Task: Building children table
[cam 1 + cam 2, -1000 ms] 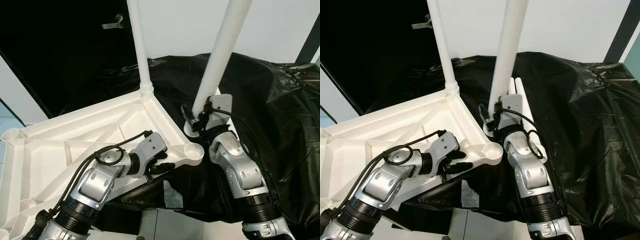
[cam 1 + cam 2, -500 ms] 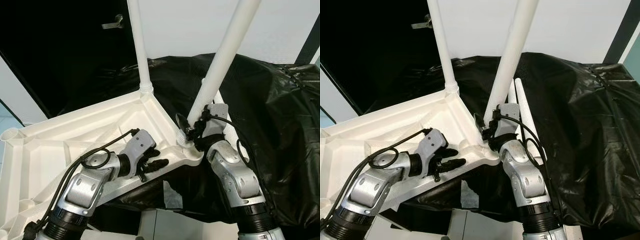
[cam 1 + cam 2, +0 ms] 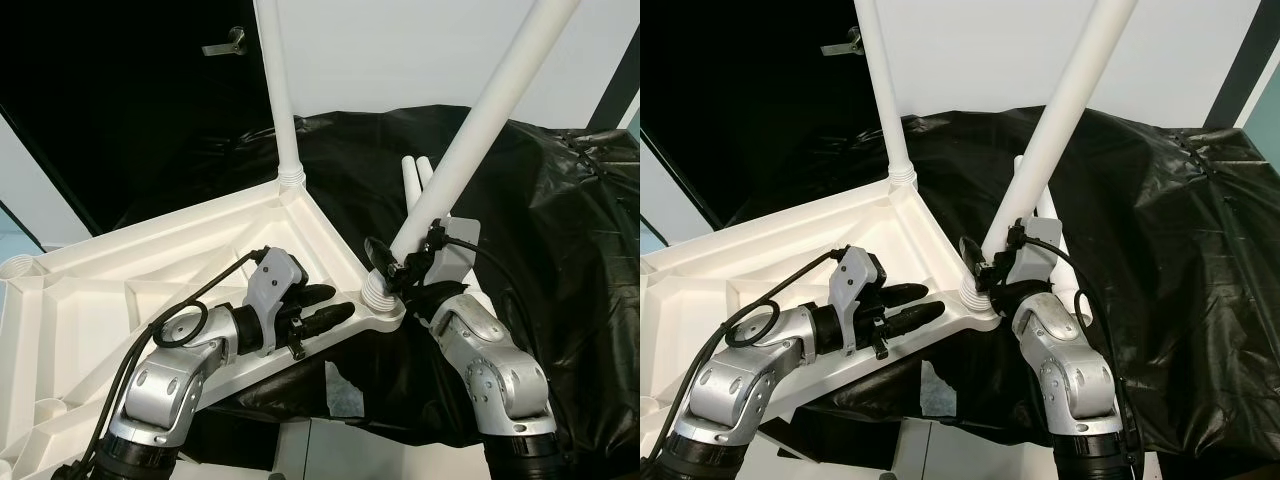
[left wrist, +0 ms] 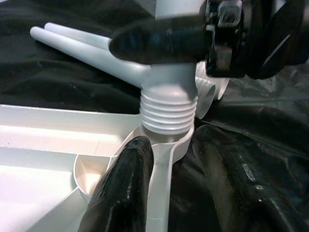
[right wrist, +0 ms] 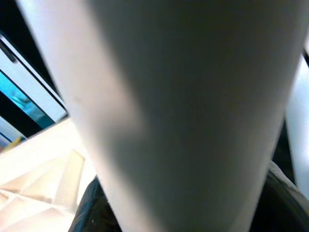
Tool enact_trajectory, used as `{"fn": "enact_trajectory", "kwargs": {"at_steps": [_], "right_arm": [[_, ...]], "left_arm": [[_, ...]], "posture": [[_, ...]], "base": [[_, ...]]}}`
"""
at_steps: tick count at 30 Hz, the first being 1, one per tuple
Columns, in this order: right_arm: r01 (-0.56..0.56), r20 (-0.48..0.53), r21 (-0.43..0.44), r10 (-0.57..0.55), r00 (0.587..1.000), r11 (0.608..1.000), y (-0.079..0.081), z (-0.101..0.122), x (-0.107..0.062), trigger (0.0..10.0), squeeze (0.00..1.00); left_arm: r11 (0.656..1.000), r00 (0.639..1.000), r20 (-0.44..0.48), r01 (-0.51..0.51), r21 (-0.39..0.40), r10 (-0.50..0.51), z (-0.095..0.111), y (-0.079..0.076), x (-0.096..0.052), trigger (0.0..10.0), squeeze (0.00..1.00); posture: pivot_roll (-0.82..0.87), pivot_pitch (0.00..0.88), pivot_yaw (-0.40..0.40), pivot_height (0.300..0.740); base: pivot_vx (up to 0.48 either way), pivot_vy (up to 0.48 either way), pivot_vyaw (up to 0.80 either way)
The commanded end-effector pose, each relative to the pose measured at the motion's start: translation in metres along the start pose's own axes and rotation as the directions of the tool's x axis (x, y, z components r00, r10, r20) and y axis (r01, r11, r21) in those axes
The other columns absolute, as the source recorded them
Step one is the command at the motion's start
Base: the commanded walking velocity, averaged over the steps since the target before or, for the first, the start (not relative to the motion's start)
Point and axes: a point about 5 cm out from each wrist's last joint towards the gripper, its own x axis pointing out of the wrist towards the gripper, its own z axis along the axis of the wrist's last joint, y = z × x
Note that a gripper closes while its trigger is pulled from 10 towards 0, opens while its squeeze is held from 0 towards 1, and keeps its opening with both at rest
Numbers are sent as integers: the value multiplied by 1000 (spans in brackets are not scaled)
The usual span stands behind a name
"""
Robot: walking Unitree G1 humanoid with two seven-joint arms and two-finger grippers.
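The white table top (image 3: 150, 280) lies upside down, with one white leg (image 3: 278, 90) standing in its far corner. A second white leg (image 3: 480, 130) leans to the right, and my right gripper (image 3: 395, 262) is shut on it just above its threaded end (image 4: 168, 113). That end sits at the near corner socket (image 3: 380, 300). My left gripper (image 3: 322, 305) is open beside the socket. One of its fingers (image 4: 125, 183) lies on the inner side of the rim and the other over the black sheet outside it.
Two spare white legs (image 3: 415, 175) lie on the crumpled black sheet (image 3: 560, 230) that covers the surface to the right. A dark doorway with a handle (image 3: 225, 45) is behind the table top. A white wall runs along the back.
The right gripper has brought the leg's threaded end onto the corner socket, and the leg now leans further right. The left gripper has risen a little.
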Motion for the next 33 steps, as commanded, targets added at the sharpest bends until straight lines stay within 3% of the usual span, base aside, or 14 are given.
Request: {"fn": "enact_trajectory", "kwargs": {"at_steps": [1, 11, 24, 28, 32, 33], "right_arm": [[23, -33, 6, -23, 999, 1000, -4, -3, -4, 10000, 0], [68, -76, 5, -68, 995, 998, -14, -6, -1, 10000, 0], [61, -98, -27, -63, 993, 998, -13, -16, 26, 10000, 0], [36, -104, -73, -43, 994, 997, -11, -18, 26, 10000, 0], [-33, -94, -236, 11, 996, 971, -8, -29, 18, 10000, 0], [-33, -94, -236, 11, 996, 971, -8, -29, 18, 10000, 0]], "left_arm": [[999, 999, 7, -37, 16, 37, 1, 1, -4, 10000, 0], [997, 997, 1, -72, 36, 72, 1, 4, -4, 10000, 0], [993, 994, -6, -105, 50, 105, 2, 10, -1, 10000, 0], [993, 994, -8, -106, 53, 107, 3, 10, -2, 10000, 0], [991, 993, -5, -118, 56, 118, 4, 12, -4, 10000, 0], [991, 993, -5, -118, 56, 118, 4, 12, -4, 10000, 0]], "posture": [[33, 0, 25, 740], [36, 0, 24, 740], [54, 0, 22, 740], [56, 0, 21, 740], [57, 0, 22, 740], [57, 0, 22, 740]], "base": [[0, 0, 0], [0, 0, 0], [0, 0, 0], [0, 0, 0], [0, 0, 0], [0, 0, 0]]}}
